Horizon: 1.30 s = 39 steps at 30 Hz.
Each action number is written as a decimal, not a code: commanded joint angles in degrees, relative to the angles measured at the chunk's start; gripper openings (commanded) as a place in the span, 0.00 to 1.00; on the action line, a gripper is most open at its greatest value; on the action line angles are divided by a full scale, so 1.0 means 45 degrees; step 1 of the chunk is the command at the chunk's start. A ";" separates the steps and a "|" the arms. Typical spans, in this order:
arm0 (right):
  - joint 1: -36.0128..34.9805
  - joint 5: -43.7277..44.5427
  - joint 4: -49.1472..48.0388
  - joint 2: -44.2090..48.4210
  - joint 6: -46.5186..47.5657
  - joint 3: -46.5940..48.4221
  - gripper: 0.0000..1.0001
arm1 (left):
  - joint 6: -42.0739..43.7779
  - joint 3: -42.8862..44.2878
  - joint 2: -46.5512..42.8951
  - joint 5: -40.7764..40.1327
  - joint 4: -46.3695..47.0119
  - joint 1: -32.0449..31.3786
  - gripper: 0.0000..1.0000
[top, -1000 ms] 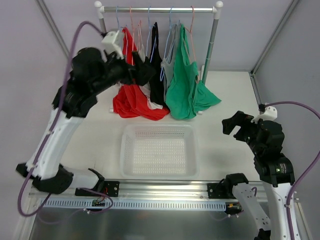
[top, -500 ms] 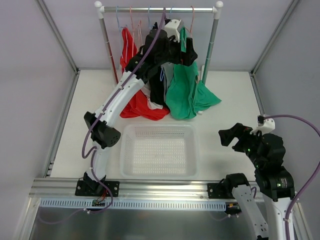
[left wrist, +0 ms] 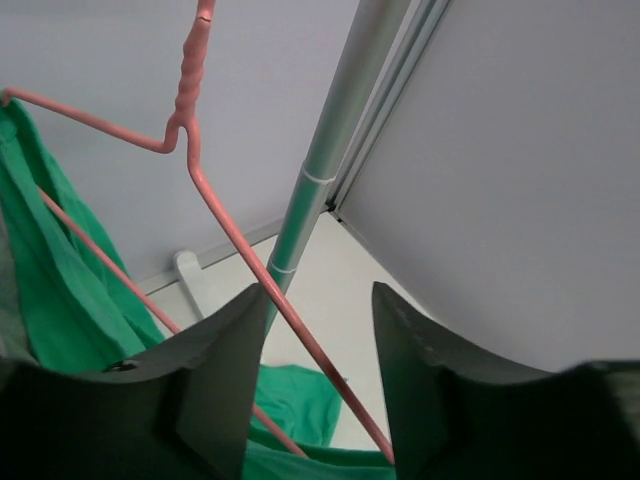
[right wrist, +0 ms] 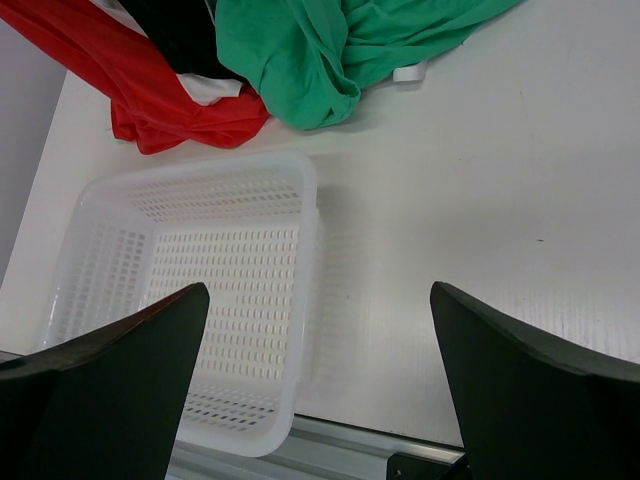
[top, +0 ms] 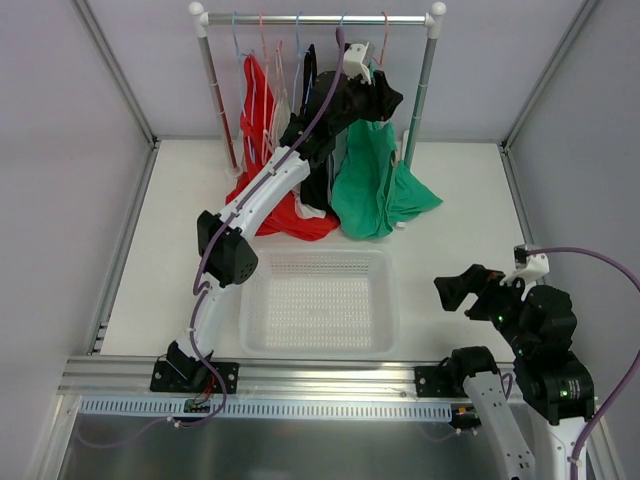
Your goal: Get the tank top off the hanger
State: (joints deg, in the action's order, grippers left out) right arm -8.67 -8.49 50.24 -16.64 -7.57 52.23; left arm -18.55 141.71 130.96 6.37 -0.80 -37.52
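Observation:
The emerald-green tank top (top: 365, 190) hangs on the salmon-pink hanger (top: 385, 40) at the right end of the rack, its lower part spread on the table. My left gripper (top: 385, 100) is high at the hanger's shoulder. In the left wrist view the hanger (left wrist: 226, 226) runs as a thin wire between the fingers of my left gripper (left wrist: 318, 300), which stand apart on either side of it, with the tank top (left wrist: 60, 280) below left. My right gripper (top: 455, 290) hovers open and holds nothing, right of the basket. The right wrist view shows the tank top (right wrist: 300, 60) ahead of my right gripper (right wrist: 318, 300).
A white basket (top: 250, 300) sits in front of the rack, its rim (right wrist: 305, 230) also in the right wrist view. A red garment (top: 270, 210), a black one (top: 315, 170) and light-blue hangers share the rail (top: 320, 18). The rack's right post (left wrist: 320, 170) stands just behind the pink hanger.
My left arm swung from the red garment side across to the pink hanger, and its jaws have narrowed round the wire. My right gripper drifted slightly down and toward the front of the table.

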 commanded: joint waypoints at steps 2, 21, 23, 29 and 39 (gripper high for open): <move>-0.0086 0.0030 0.0476 0.0359 0.0530 0.0581 0.99 | -0.0234 0.0013 0.0039 -0.0069 0.1739 0.0036 0.41; -0.0086 0.0598 0.0340 0.0105 0.0726 0.0738 0.99 | -0.1833 -0.0474 -0.1482 -0.0203 0.2111 0.0056 0.00; -0.0086 0.0637 0.0320 0.0085 0.0726 0.0718 0.99 | -0.2069 -0.0923 -0.1931 -0.0516 0.2189 0.0056 0.00; -0.0086 0.0734 0.0320 0.0105 0.0785 0.0777 1.00 | -0.2461 -0.1413 -0.2441 -0.1648 0.2306 -0.0003 0.00; -0.0086 0.0871 0.0320 0.0047 0.0902 0.0835 0.99 | -0.2227 -0.2524 -0.3553 -0.2724 0.2618 -0.0256 0.00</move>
State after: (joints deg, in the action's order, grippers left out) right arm -8.69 -5.37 52.62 -15.44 -4.78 53.47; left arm -28.34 131.79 121.12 -2.37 5.30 -37.85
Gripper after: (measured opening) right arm 0.993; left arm 0.033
